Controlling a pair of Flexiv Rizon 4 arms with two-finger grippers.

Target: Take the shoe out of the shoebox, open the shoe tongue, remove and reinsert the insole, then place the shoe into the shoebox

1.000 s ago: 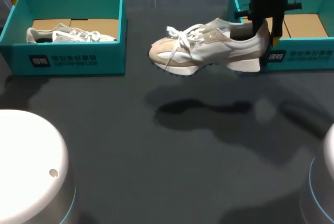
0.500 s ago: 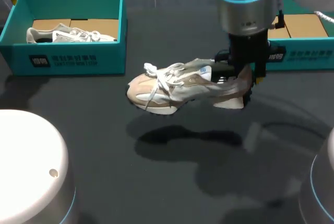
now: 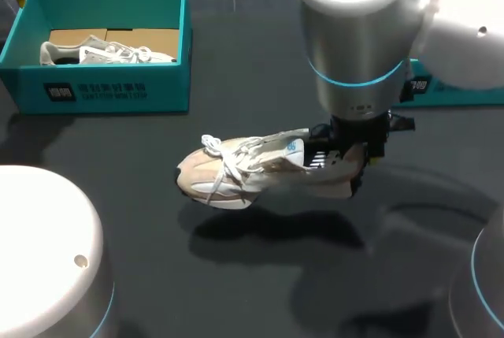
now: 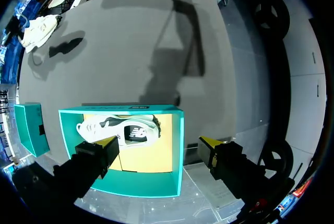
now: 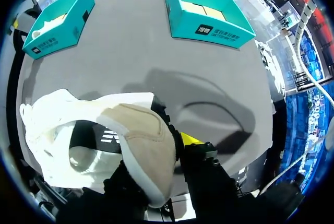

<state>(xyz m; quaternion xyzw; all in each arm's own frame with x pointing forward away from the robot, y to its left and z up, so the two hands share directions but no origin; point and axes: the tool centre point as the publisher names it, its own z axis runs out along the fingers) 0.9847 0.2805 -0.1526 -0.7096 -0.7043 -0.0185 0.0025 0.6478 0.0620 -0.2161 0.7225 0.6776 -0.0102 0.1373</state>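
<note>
A beige and white shoe point(image 3: 244, 171) hangs just above the middle of the dark table, toe to the left. My right gripper point(image 3: 346, 161) is shut on its heel collar. In the right wrist view the heel point(image 5: 141, 140) fills the space by the gripper point(image 5: 163, 145); one yellow fingertip point(image 5: 188, 139) shows outside the heel, the other is hidden inside the shoe. The right teal shoebox point(image 5: 209, 18) is empty; in the head view my arm hides most of it point(image 3: 449, 90). My left gripper point(image 4: 159, 143) hangs open above the left shoebox point(image 4: 120, 185).
The left teal shoebox point(image 3: 102, 90) at the back left holds a second shoe point(image 3: 106, 52), also seen under my left gripper point(image 4: 120, 130). Both arm bases, white domes, stand at the front corners point(image 3: 39, 251).
My right arm has carried the shoe from beside the right shoebox leftward and toward the front, lowering it over the table's middle. The left gripper has stayed put.
</note>
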